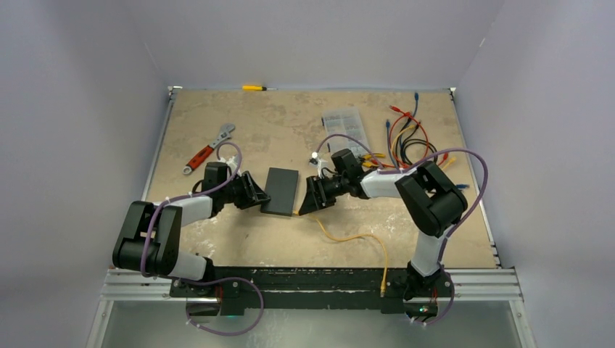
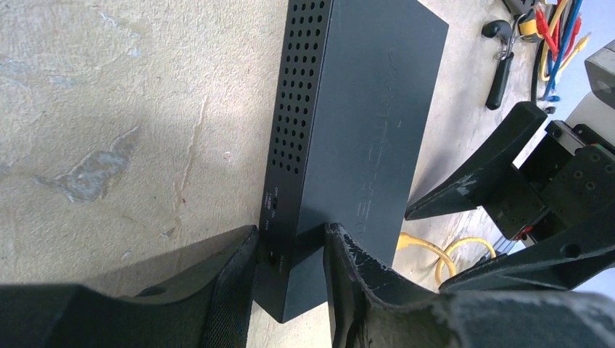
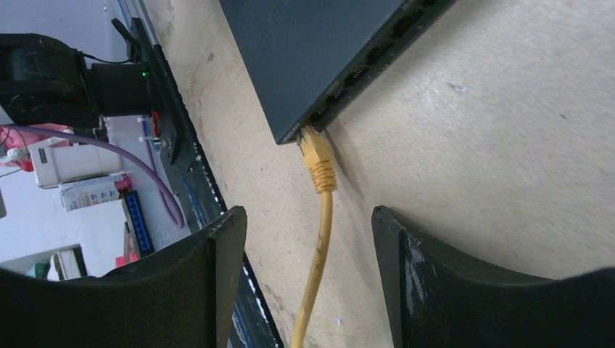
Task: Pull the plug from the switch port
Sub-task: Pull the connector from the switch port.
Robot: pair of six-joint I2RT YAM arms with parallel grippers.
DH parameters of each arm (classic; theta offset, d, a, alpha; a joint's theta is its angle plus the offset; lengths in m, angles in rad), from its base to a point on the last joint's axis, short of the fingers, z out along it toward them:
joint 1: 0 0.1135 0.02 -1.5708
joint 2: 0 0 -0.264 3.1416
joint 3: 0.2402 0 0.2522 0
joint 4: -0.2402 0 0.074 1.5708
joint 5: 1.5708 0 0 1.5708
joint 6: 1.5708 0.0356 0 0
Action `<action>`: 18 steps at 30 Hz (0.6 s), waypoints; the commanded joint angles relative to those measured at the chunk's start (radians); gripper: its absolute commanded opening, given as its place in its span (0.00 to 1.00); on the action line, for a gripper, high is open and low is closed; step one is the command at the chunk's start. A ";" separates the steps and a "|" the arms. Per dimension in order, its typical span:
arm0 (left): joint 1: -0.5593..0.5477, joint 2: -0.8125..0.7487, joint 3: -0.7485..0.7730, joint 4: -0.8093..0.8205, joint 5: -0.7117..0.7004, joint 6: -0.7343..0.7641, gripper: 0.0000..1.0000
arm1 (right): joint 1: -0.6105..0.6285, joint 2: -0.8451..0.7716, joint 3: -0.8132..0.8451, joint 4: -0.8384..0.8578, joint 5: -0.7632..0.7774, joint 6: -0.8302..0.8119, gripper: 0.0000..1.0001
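The switch [image 1: 281, 190], a flat black box, lies mid-table between my two grippers. My left gripper [image 2: 290, 246] is closing on its near corner, with one finger [image 2: 232, 283] against the perforated side and the other on the top face [image 2: 362, 123]. A yellow plug [image 3: 317, 156] sits in the end port of the switch [image 3: 312, 43]. Its yellow cable [image 3: 319, 246] runs back between the fingers of my right gripper [image 3: 308, 217], which is open and touches neither cable nor plug. From above, the right gripper [image 1: 308, 199] is just right of the switch's port edge.
The yellow cable [image 1: 362, 239] loops across the table to the near rail [image 1: 312, 279]. A red-handled wrench [image 1: 208, 150] lies at back left and a yellow screwdriver [image 1: 254, 88] at the far edge. A clear packet [image 1: 347, 125] and a tangle of coloured cables [image 1: 410, 138] are at back right.
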 commanded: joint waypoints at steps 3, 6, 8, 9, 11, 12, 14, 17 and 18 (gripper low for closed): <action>-0.018 0.034 -0.002 -0.084 -0.032 0.027 0.36 | 0.035 0.077 0.039 0.054 -0.008 0.034 0.64; -0.018 0.040 -0.002 -0.082 -0.031 0.026 0.35 | 0.041 0.103 0.053 0.058 -0.005 0.036 0.61; -0.018 0.042 -0.001 -0.082 -0.030 0.026 0.35 | 0.047 0.117 0.065 0.059 -0.005 0.038 0.58; -0.018 0.042 -0.001 -0.081 -0.030 0.027 0.35 | 0.047 0.124 0.070 0.058 -0.003 0.038 0.56; -0.018 0.045 0.001 -0.081 -0.032 0.029 0.35 | 0.048 0.139 0.082 0.058 -0.002 0.038 0.55; -0.018 0.046 0.001 -0.080 -0.030 0.030 0.35 | 0.049 0.146 0.088 0.059 -0.003 0.039 0.54; -0.017 0.048 0.001 -0.082 -0.030 0.030 0.35 | 0.052 0.155 0.097 0.058 -0.003 0.039 0.53; -0.017 0.051 0.001 -0.082 -0.030 0.032 0.35 | 0.053 0.164 0.108 0.054 0.002 0.038 0.52; -0.017 0.052 0.002 -0.080 -0.030 0.033 0.35 | 0.054 0.168 0.110 0.054 0.004 0.038 0.52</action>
